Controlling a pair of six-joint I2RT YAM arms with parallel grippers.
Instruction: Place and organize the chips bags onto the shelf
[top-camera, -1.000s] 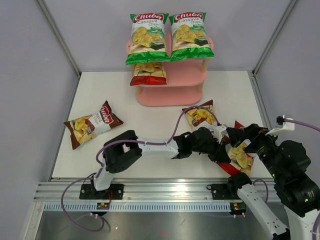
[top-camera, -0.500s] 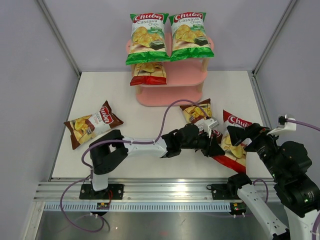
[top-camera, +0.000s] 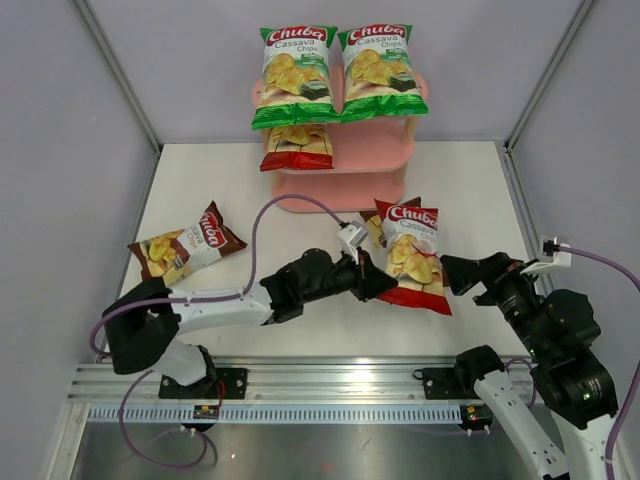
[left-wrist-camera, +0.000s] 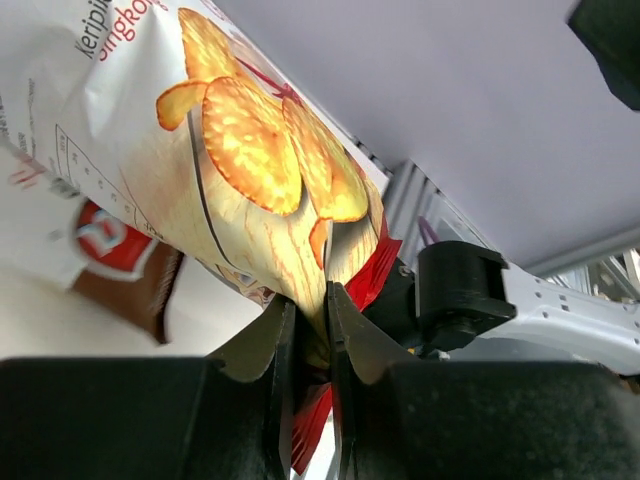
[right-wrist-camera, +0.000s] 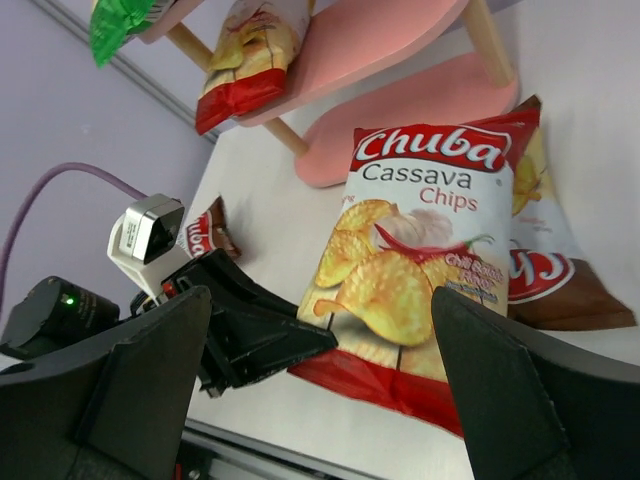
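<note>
**A:** How is the left gripper (left-wrist-camera: 310, 300) seen?

**B:** It is clamped narrowly on the bottom seam of a red chips bag (top-camera: 410, 255), near that bag's 7 o'clock corner.

**A:** Where is that bag found?

**B:** It is found at 3 o'clock from the middle of the desk (top-camera: 230, 185), with its logo end pointed toward 12. A brown bag (top-camera: 371, 228) is partly covered by it and shows at its 10 o'clock edge. The red one is lifted clear.

**A:** And the right gripper (top-camera: 462, 272)?

**B:** It is spread wide with nothing held, at 3 o'clock, near the red bag's right edge.

**A:** What is carried by the shelf (top-camera: 370, 160)?

**B:** The shelf is stood at 12 o'clock. Two green bags (top-camera: 293, 75) are laid side by side on its top board. A second red bag (top-camera: 297, 147) is set on the left half of the middle board. Another brown bag (top-camera: 185, 247) is seen lying at 9 o'clock on the desk.
</note>
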